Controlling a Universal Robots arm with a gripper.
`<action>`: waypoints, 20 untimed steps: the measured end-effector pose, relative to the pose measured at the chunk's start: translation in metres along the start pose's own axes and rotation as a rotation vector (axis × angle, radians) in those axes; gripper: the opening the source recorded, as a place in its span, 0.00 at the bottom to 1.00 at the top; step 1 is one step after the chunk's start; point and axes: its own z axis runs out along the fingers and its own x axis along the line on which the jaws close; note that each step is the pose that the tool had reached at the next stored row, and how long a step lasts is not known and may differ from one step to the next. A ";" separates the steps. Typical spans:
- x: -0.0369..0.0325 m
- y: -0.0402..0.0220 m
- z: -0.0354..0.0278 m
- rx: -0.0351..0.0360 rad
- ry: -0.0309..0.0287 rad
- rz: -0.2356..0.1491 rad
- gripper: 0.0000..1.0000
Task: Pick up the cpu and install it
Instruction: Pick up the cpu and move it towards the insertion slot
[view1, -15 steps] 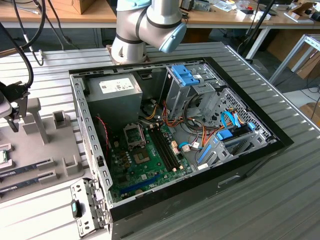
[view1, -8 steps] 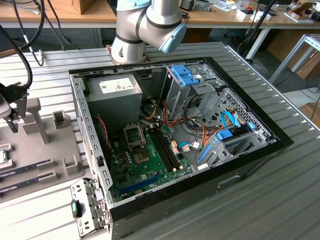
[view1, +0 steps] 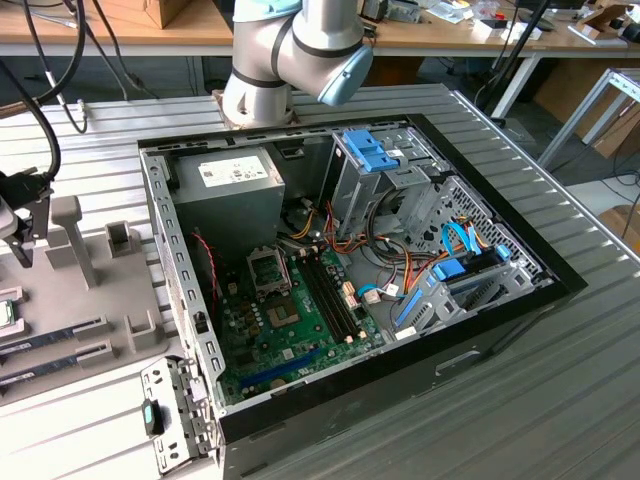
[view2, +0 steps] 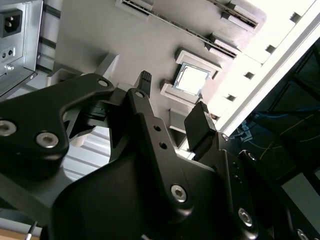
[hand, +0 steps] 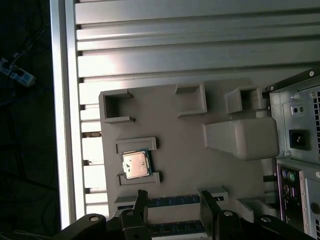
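The cpu (hand: 136, 164) is a small square chip with a silvery top and a thin green rim. It lies flat between two low brackets of the grey holder plate (hand: 190, 165) and also shows in the second wrist view (view2: 192, 80). In the exterior view the cpu (view1: 5, 312) sits at the far left edge. My gripper (hand: 174, 202) hangs above the plate, a little to one side of the cpu, open with nothing between its black fingers (view2: 200, 125). In the exterior view the gripper (view1: 25, 240) hovers over the plate's left end. The motherboard's metal-framed socket (view1: 268, 270) lies inside the open case.
The open computer case (view1: 350, 250) stands on the ribbed metal table (view1: 520, 400), holding a green motherboard (view1: 290, 330), power supply (view1: 225, 195), drive cages and cables. Two memory sticks (view1: 55, 340) lie in slots on the plate beside the cpu. Grey blocks (view1: 75, 240) rise from the plate.
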 end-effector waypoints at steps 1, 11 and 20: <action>0.0000 0.0000 0.0002 0.0000 0.0000 0.000 0.54; 0.0005 -0.0001 0.0036 -0.0001 -0.0001 0.000 0.54; 0.0010 -0.0002 0.0059 -0.0001 -0.0001 0.000 0.54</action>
